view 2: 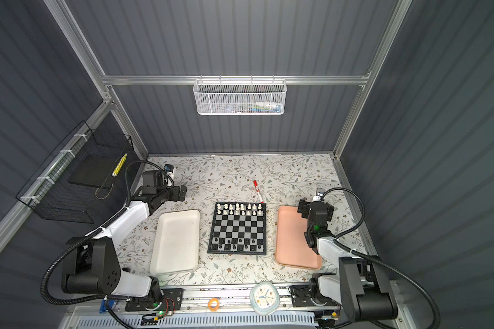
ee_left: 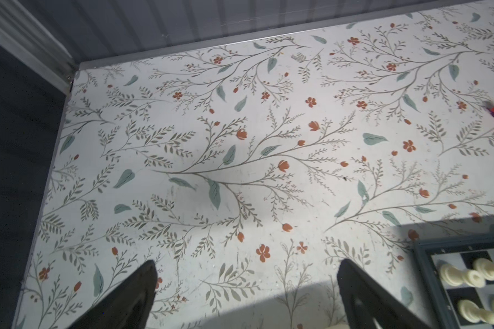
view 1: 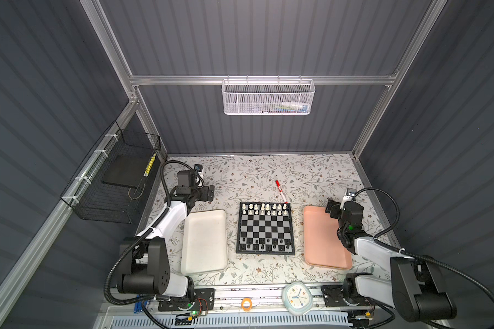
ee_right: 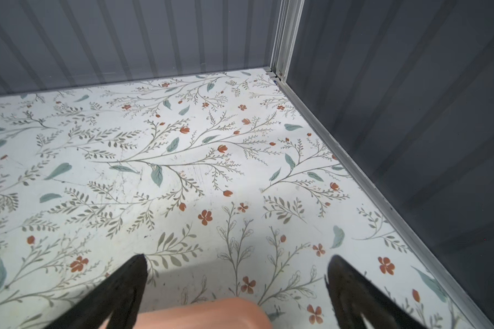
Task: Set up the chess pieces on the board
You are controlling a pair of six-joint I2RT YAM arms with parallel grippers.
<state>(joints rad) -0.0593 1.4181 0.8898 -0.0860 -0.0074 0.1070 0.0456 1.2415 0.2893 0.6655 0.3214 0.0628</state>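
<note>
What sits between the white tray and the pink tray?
The board, chess pieces on its far and near rows, lies between the white tray and the pink tray; both top views show it.

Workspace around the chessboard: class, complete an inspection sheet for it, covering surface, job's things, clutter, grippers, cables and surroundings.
Surface: floral-patterned table, flat, no spills seen.
Job's things: board central; white pieces upright in its two far rows, black pieces in its two near rows; too small to count.
Clutter: white tray and pink tray flank the board, both empty; pen lies just beyond the board; clock and orange ring on the front rail.
Grippers: left gripper and right gripper open, holding nothing, away from the board.
Cables: black cables loop from both arms, clear of the board.
Surroundings: grey ribbed walls; white mesh basket on the back rail, black wire basket on the left wall.
</note>
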